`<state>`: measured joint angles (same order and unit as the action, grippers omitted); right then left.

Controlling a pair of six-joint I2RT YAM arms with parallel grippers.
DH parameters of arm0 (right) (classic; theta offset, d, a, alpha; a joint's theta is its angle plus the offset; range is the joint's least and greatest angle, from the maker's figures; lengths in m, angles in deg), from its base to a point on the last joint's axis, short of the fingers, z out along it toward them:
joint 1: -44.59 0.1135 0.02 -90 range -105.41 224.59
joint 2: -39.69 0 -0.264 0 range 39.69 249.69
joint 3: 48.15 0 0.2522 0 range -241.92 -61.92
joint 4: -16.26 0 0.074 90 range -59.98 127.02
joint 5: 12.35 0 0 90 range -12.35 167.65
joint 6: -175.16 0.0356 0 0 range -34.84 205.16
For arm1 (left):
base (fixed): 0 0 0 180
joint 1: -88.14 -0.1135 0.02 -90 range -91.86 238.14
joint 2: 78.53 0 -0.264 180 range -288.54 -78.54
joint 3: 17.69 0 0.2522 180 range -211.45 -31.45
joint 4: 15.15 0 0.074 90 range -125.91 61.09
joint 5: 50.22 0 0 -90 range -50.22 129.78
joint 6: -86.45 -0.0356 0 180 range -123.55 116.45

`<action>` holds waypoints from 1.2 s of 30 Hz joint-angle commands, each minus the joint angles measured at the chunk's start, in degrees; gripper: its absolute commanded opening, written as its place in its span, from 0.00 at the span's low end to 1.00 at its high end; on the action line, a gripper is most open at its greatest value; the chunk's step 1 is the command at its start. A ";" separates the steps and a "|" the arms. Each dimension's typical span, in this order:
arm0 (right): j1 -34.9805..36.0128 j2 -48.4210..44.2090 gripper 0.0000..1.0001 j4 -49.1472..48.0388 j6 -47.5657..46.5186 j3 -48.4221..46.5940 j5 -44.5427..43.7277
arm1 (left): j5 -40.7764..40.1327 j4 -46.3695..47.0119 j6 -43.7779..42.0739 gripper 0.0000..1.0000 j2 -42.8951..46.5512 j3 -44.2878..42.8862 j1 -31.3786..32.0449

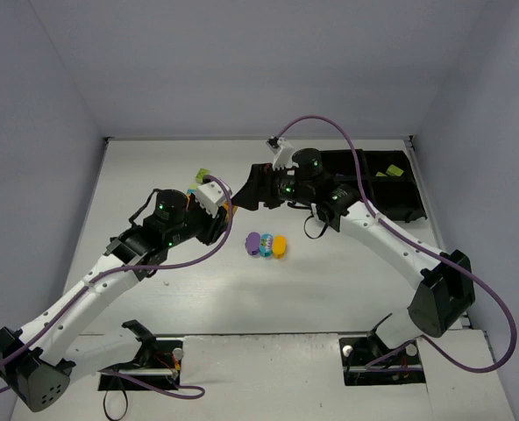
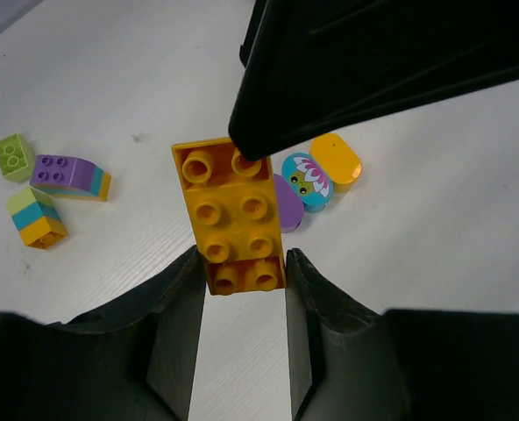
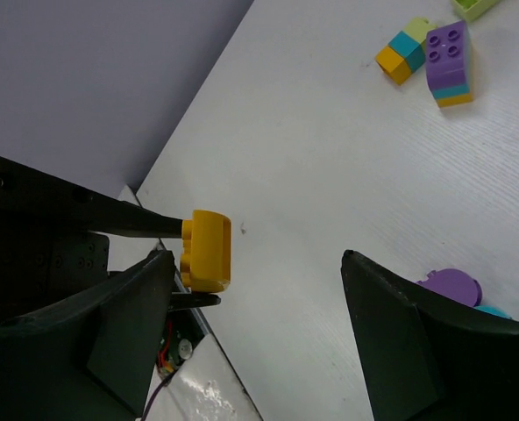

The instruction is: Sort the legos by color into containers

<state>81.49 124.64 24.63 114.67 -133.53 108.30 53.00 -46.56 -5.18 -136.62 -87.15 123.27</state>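
One orange brick in the left tool's grip, right tool wide, three oval legos alongside.

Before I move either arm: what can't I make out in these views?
- Top view: the right arm covers the left side of the black four-compartment plastic tray; contents there are hidden.
- Top view: the orange rectangular studded brick in the left pincer is almost wholly hidden by both pincers.
- Left wrist view: the right pincer covers that brick's far end.
- Right wrist view: the cyan oval brick is almost wholly hidden behind that pincer's finger.
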 commanded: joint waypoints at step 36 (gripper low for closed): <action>-27.92 -5.05 0.00 8.36 -5.00 2.27 -31.60 | -18.13 2.80 17.53 0.83 -4.49 1.56 -0.59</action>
<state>56.66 123.94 31.03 111.00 -131.37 88.20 38.22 -45.48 6.12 -141.80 -86.52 123.56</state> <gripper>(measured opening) 0.232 0.833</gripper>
